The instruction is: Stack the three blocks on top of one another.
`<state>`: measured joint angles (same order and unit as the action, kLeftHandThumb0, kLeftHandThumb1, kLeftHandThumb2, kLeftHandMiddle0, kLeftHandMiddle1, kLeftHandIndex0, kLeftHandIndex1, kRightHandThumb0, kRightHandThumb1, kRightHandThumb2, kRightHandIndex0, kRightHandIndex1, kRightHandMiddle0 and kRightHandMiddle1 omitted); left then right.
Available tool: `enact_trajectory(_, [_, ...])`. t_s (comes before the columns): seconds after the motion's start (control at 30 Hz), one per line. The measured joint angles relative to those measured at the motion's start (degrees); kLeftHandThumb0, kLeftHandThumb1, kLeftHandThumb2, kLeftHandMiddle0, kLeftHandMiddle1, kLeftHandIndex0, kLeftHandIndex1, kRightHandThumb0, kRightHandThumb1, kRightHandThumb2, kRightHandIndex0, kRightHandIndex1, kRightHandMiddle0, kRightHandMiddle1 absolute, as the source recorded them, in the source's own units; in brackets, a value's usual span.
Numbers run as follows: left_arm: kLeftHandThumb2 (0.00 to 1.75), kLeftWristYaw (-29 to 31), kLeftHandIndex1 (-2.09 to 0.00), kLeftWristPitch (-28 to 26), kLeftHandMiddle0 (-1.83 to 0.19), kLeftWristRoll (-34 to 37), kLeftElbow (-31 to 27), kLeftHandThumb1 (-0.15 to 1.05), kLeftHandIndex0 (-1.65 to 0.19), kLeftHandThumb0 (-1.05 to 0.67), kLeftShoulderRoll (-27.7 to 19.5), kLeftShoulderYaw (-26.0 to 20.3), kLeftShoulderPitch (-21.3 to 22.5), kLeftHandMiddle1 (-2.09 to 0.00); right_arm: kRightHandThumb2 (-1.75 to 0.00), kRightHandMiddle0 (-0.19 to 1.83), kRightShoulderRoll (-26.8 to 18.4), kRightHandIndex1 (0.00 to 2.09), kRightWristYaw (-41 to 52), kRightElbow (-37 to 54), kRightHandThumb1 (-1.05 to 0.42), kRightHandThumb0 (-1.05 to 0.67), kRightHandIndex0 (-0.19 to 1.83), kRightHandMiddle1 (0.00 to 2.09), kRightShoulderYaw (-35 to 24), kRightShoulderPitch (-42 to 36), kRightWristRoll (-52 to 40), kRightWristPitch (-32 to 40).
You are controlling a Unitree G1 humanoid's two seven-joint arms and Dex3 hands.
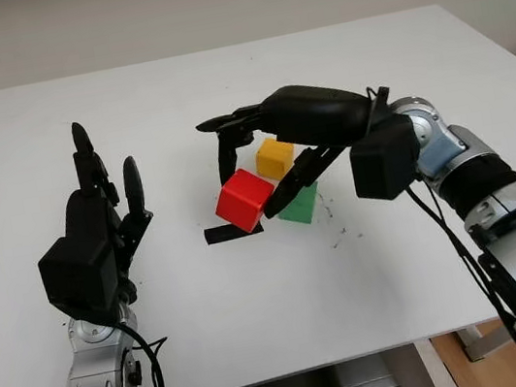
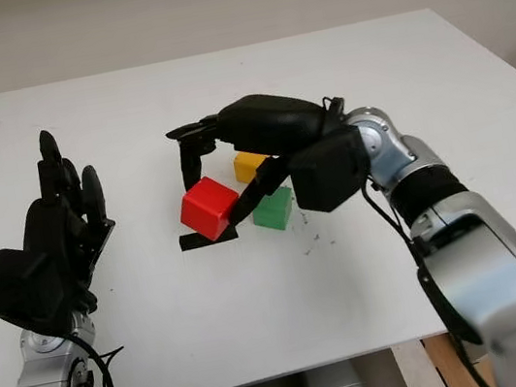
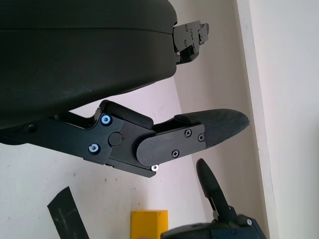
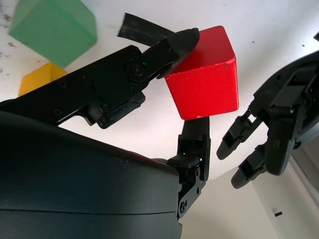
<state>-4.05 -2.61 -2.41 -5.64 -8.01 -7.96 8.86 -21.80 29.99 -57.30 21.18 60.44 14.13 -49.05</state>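
On the white table (image 1: 368,264), a red cube-shaped block (image 1: 244,200) was gripped by the right hand (image 1: 269,167); yellow cube (image 1: 275,156) and green cube (image 1: 299,205) lay beside; left hand (image 1: 97,229) was held open

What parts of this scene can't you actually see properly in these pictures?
- Yellow block: the right hand covers its near top edge in the eye views; the left wrist view's edge cuts it off.
- Green block: a finger crosses one corner.
- Black tape: partly under the red block.
- Whether the red block is lifted: unclear.
- Left hand: open, away from the blocks.
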Motion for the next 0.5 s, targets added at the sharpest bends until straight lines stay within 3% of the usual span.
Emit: enact_trajectory(0.5, [0.66, -0.7, 0.0, -0.06, 0.19, -0.69, -1.75, 1.05, 0.19, -0.74, 0.97, 0.41, -0.8, 0.0, -0.05, 0.43, 3.47, 0.04, -4.2, -1.14, -0.92, -0.43, 0.2, 1.43, -0.29, 1.8, 7.94, 4.26])
